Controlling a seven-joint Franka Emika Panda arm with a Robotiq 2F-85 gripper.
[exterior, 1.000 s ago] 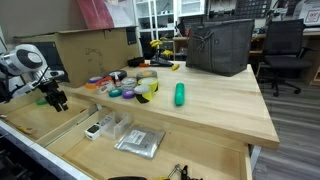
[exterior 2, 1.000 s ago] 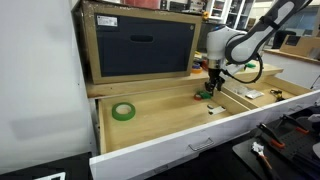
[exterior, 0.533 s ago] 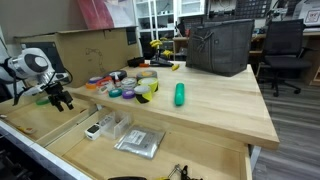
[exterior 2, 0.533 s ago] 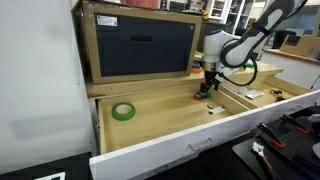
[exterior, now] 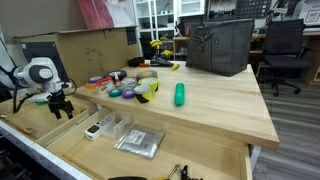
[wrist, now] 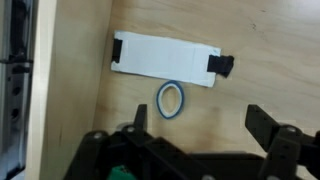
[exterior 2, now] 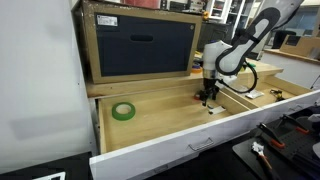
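Gripper [wrist: 200,118] wide open, empty, hovers low over drawer floor [wrist: 70,110]. Blue ring [wrist: 171,100] flat on wood at 10 o'clock from gripper centre; white strip [wrist: 165,58] just beyond ring at 12. Risk: ring thin and off-centre, so fingers likely skid over it or snag strip
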